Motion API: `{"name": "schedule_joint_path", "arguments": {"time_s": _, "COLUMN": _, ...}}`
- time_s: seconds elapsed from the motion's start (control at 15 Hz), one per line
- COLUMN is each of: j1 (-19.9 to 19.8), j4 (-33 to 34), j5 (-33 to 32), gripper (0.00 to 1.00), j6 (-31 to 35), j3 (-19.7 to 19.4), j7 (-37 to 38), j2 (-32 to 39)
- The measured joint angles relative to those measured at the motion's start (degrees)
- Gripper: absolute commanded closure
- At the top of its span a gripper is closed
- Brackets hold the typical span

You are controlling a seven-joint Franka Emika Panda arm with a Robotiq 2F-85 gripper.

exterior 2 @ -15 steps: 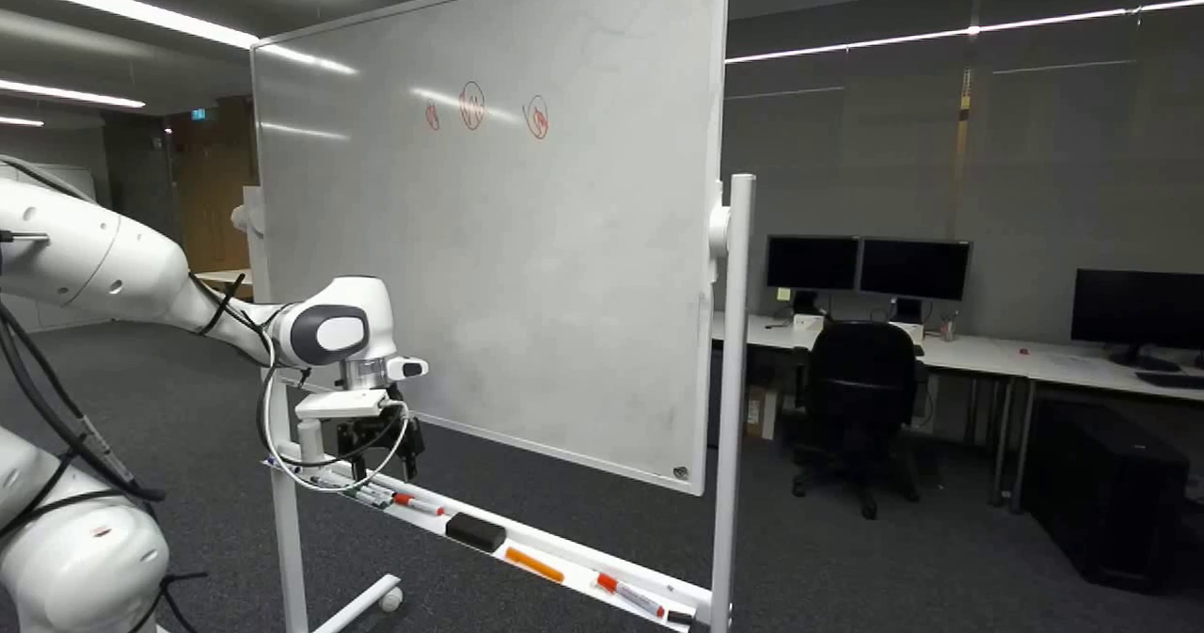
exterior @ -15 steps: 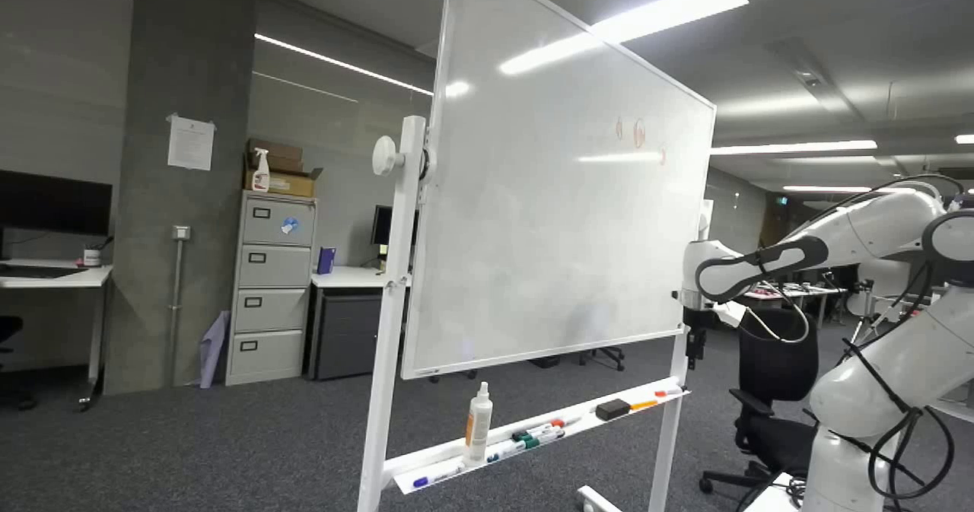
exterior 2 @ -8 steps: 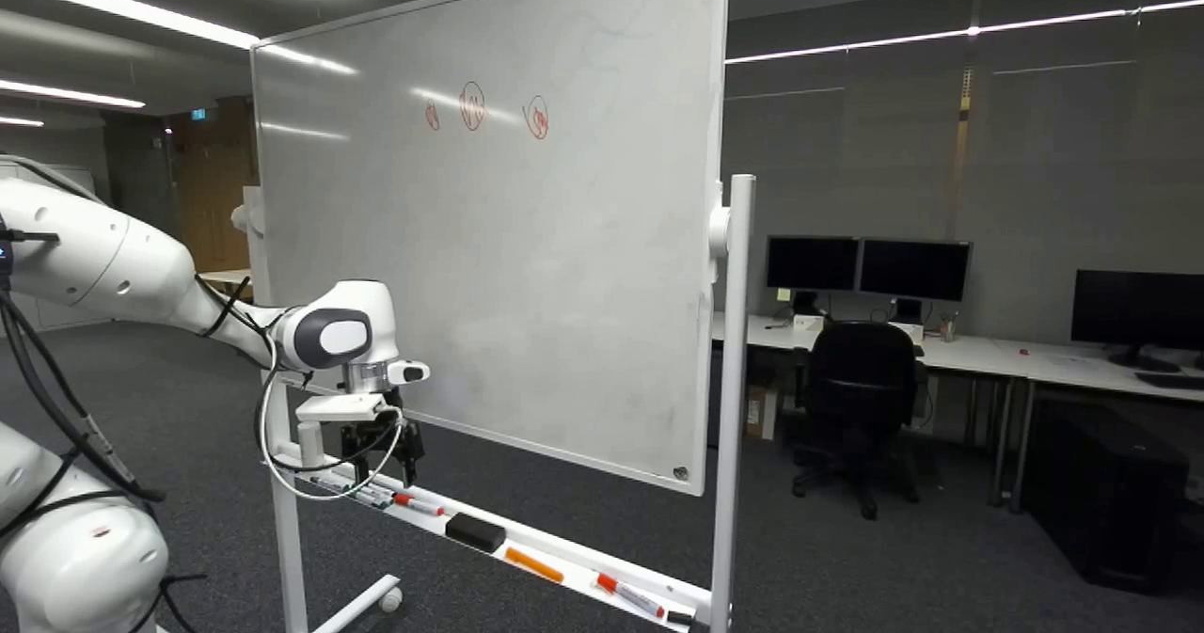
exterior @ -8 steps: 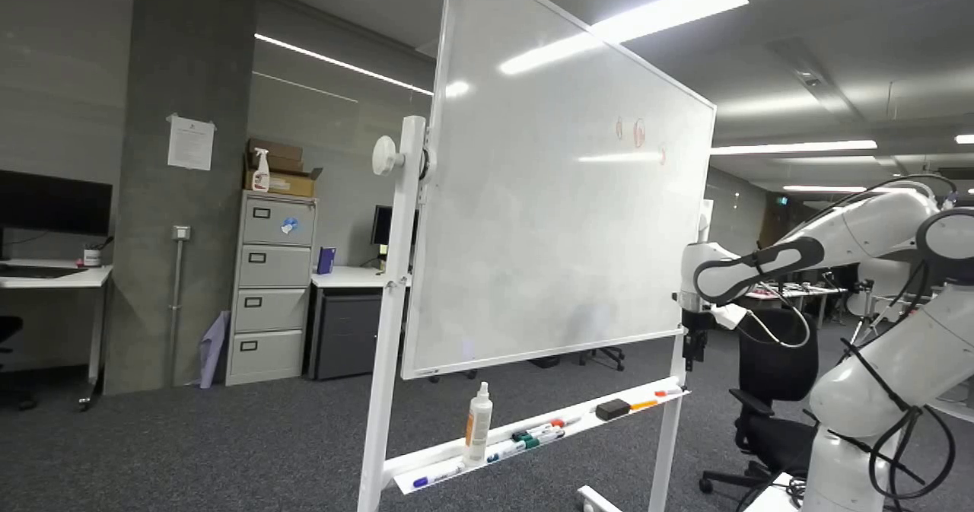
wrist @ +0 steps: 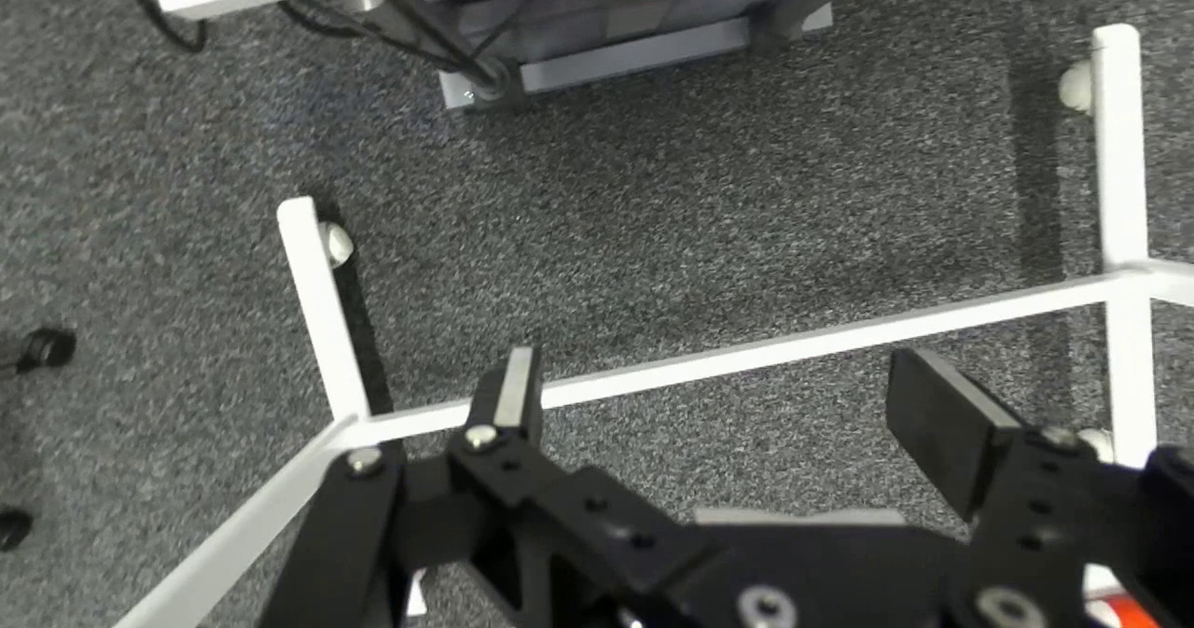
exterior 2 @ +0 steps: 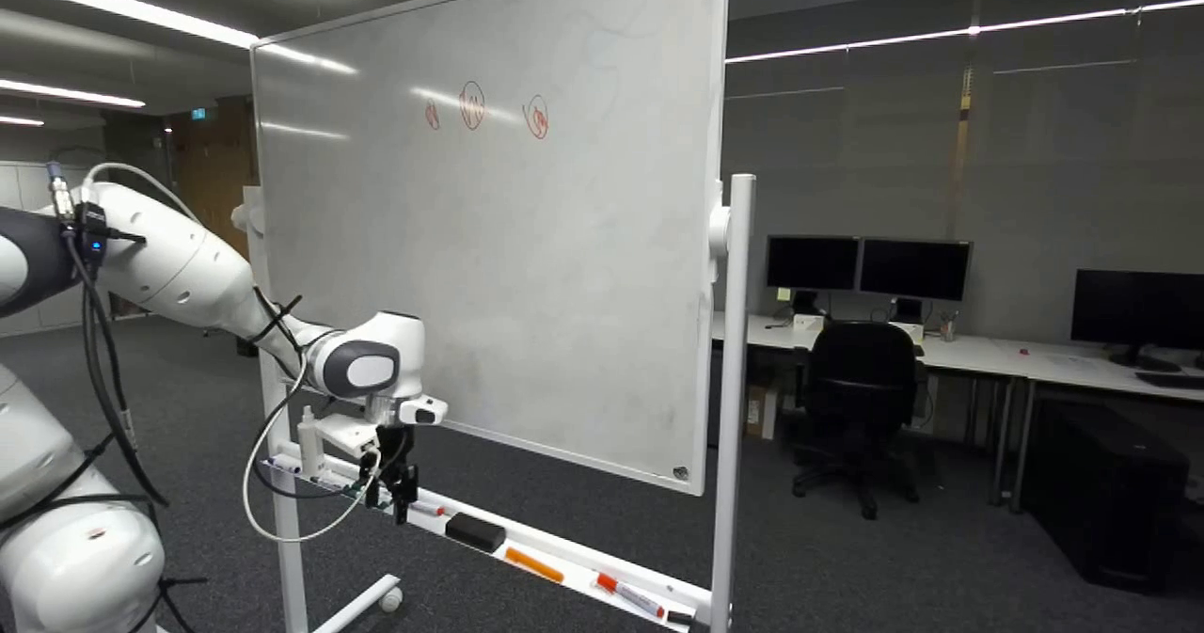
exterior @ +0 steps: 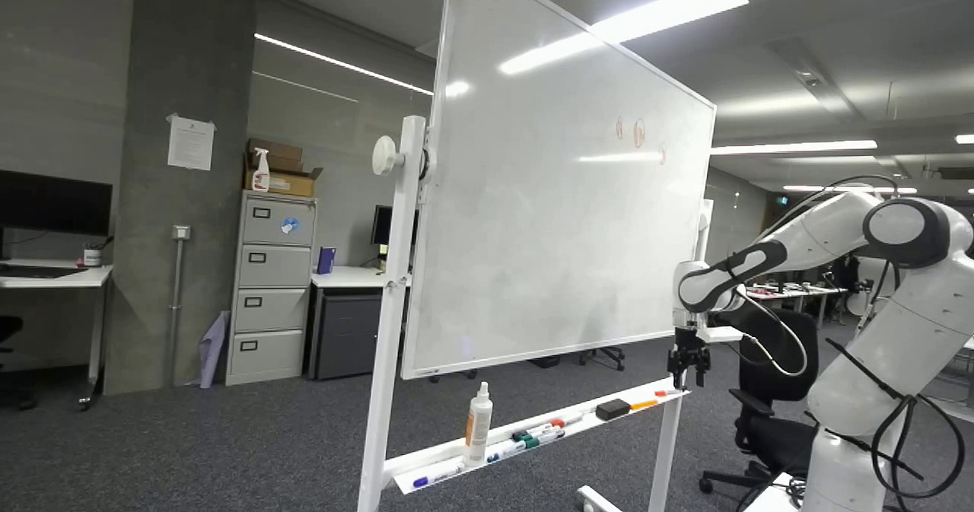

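your gripper point(wrist: 714, 371) is spread wide, gripping nothing, with carpet point(wrist: 737, 451) and a white base bar point(wrist: 793, 349) showing between its fingers point(wrist: 513, 390); you have it hanging near the whiteboard tray point(exterior 2: 577, 563), where the black eraser point(exterior 2: 475, 532) and a red-and-white marker point(exterior 2: 429, 509) lie.
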Motion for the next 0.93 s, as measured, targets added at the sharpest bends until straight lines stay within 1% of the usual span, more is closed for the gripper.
{"name": "schedule_joint_path", "arguments": {"time_s": 0.13, "j1": -0.1, "j4": 0.7, "j5": 5.0, "gripper": 0.0, "j6": 0.2, "j3": -1.1, "j7": 0.2, "j2": 3.2}}
{"name": "schedule_joint_path", "arguments": {"time_s": 0.27, "j1": -0.5, "j4": 1.3, "j5": 9.8, "gripper": 0.0, "j6": 2.6, "j3": -1.9, "j7": 0.7, "j2": 6.0}}
{"name": "schedule_joint_path", "arguments": {"time_s": 0.33, "j1": -0.8, "j4": 1.4, "j5": 11.8, "gripper": 0.0, "j6": 4.9, "j3": -2.1, "j7": 1.3, "j2": 7.2}}
{"name": "schedule_joint_path", "arguments": {"time_s": 0.47, "j1": -0.9, "j4": 1.2, "j5": 14.5, "gripper": 0.0, "j6": 11.7, "j3": -2.0, "j7": 3.8, "j2": 9.5}}
{"name": "schedule_joint_path", "arguments": {"time_s": 0.6, "j1": -0.8, "j4": -0.1, "j5": 14.8, "gripper": 0.0, "j6": 20.7, "j3": -0.8, "j7": 7.8, "j2": 11.5}}
{"name": "schedule_joint_path", "arguments": {"time_s": 0.73, "j1": -0.7, "j4": -1.7, "j5": 14.4, "gripper": 0.0, "j6": 29.6, "j3": 1.2, "j7": 13.7, "j2": 13.4}}
{"name": "schedule_joint_path", "arguments": {"time_s": 0.8, "j1": -0.7, "j4": -2.2, "j5": 14.1, "gripper": 0.0, "j6": 33.0, "j3": 2.3, "j7": 17.4, "j2": 14.4}}
{"name": "schedule_joint_path", "arguments": {"time_s": 0.93, "j1": -0.7, "j4": -2.5, "j5": 13.5, "gripper": 0.0, "j6": 37.0, "j3": 4.0, "j7": 24.3, "j2": 16.5}}
